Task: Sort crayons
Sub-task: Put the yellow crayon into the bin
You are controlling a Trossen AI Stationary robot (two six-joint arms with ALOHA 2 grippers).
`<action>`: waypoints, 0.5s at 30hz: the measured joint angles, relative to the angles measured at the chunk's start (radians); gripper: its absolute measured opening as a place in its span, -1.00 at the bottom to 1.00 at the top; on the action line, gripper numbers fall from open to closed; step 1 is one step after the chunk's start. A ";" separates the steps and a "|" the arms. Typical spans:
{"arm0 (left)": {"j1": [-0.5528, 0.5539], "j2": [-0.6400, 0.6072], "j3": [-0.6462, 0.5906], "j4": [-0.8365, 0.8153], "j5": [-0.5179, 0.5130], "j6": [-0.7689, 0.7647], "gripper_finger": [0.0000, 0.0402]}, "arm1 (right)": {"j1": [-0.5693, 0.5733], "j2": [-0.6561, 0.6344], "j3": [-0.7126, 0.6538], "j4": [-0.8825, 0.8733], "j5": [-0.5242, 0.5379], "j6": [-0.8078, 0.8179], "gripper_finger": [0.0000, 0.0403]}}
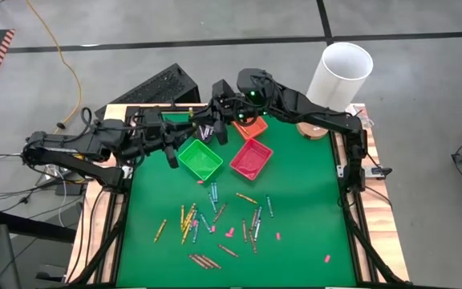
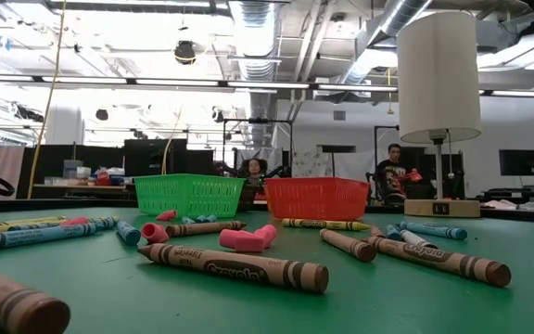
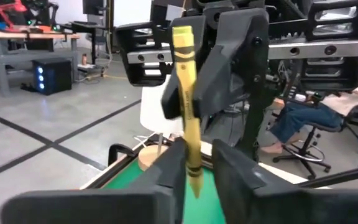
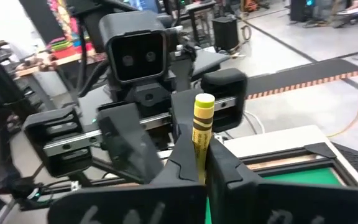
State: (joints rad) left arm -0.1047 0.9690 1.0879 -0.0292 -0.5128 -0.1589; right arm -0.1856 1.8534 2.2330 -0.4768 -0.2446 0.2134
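Note:
A yellow crayon (image 3: 186, 106) stands nearly upright in the air above the far part of the green mat (image 1: 311, 209), where my two grippers meet. My right gripper (image 4: 202, 163) is shut on it. My left gripper (image 3: 197, 171) faces it, its fingers a little apart on either side of the crayon's pointed lower end (image 3: 195, 180). In the high view they meet at my left gripper (image 1: 201, 130) and my right gripper (image 1: 213, 124). Several more crayons (image 1: 215, 221) lie loose on the mat. My right gripper pinches the yellow crayon's middle (image 4: 199, 149) between its two fingers, which come level and lie across it. The flat end (image 4: 204, 101) sticks up above the fingers; the crayon is clear of the table. Whether a finger (image 3: 169, 168) of my left gripper touches the crayon's lower part, I cannot tell.
A green bin (image 1: 200, 159), a red bin (image 1: 251, 157) and an orange bin (image 1: 253, 128) sit on the far half of the mat, below the grippers. A white lamp shade (image 1: 341, 74) stands at the far right corner. Small pink bits (image 1: 229, 234) lie among the loose crayons.

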 joint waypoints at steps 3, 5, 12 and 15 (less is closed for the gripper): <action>-0.001 -0.001 0.000 -0.037 -0.020 -0.041 -0.46 | -0.022 0.000 0.000 0.000 0.015 0.002 -0.98; -0.001 -0.001 0.000 -0.075 -0.026 -0.073 -0.33 | -0.041 0.000 0.000 0.001 0.023 0.007 -0.99; -0.001 -0.001 0.000 -0.211 -0.127 -0.185 -0.05 | -0.146 0.000 0.000 -0.078 0.065 0.020 -0.99; -0.001 -0.001 0.000 -0.265 -0.162 -0.235 -0.03 | -0.225 0.000 0.000 -0.239 0.140 -0.023 -0.99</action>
State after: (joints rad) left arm -0.1059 0.9684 1.0878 -0.2939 -0.6746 -0.3938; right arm -0.4107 1.8530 2.2330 -0.7154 -0.1046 0.1909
